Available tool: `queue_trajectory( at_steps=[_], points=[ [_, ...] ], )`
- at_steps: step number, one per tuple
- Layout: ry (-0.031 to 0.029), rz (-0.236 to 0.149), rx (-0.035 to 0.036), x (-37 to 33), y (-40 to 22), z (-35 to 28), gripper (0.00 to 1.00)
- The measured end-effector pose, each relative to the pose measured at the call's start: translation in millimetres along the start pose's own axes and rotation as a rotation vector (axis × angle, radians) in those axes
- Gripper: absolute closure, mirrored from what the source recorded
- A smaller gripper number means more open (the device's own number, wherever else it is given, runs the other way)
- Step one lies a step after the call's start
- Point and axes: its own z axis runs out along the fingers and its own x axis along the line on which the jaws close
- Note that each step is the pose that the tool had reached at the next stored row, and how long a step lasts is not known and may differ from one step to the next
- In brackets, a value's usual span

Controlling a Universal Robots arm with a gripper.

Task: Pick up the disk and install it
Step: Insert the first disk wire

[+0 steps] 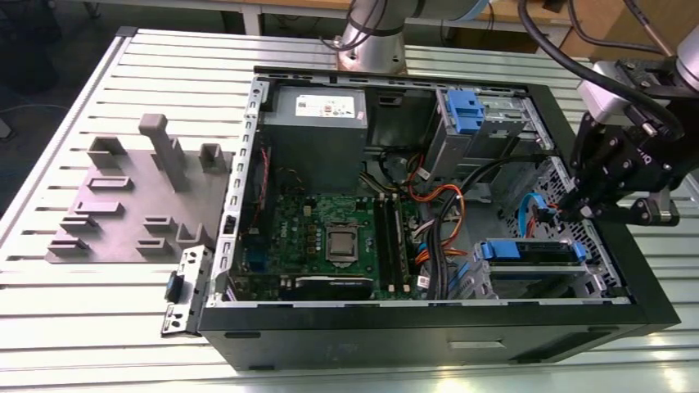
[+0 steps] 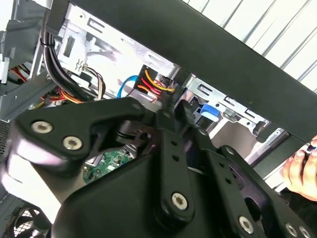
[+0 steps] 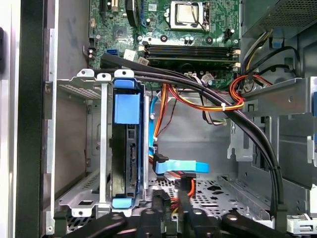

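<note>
1. The disk (image 1: pixel 531 252) sits on edge in the metal drive cage (image 1: pixel 546 282) at the lower right of the exterior view, inside the open computer case (image 1: pixel 437 336). Its blue plastic rails show on top.
2. The claw (image 1: pixel 579 209) hangs just above and to the right of the disk in that view, apart from it. It holds nothing; whether its fingers are spread or pressed together I cannot tell.
3. In the first wrist view the disk (image 3: pixel 126 148) stands slotted in the cage, left of centre, with the claw's black tips (image 3: pixel 166 218) at the bottom edge, beside it.
4. A flat blue cable (image 3: pixel 178 167) and orange and red wires (image 3: pixel 198 101) lie in the space next to the disk, and thick black cables (image 3: pixel 237 124) cross above.
5. The green motherboard (image 1: pixel 327 241) lies left of the cage in the exterior view; a grey power supply (image 1: pixel 317 115) sits above it.
6. The case rests on a ribbed metal tabletop (image 1: pixel 87 327), with a grey moulded fixture (image 1: pixel 131 201) at left.
7. A hand (image 2: pixel 302 171) shows at the right edge of the second wrist view.
</note>
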Motion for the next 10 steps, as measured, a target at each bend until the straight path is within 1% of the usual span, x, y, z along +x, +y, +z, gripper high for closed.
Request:
queue_trajectory(
  at_steps=[2, 4, 8, 10],
  points=[
    [0.0031, 0.000, 0.0000, 0.0, 0.0, 0.0, 0.83],
    [0.0057, 0.000, 0.0001, 0.0, 0.0, 0.0, 0.84],
    [0.0083, 0.000, 0.0006, 0.0, 1.4, 0.0, 0.84],
    [0.0101, 0.000, 0.0028, 0.0, 2.6, 0.0, 0.84]
  ],
)
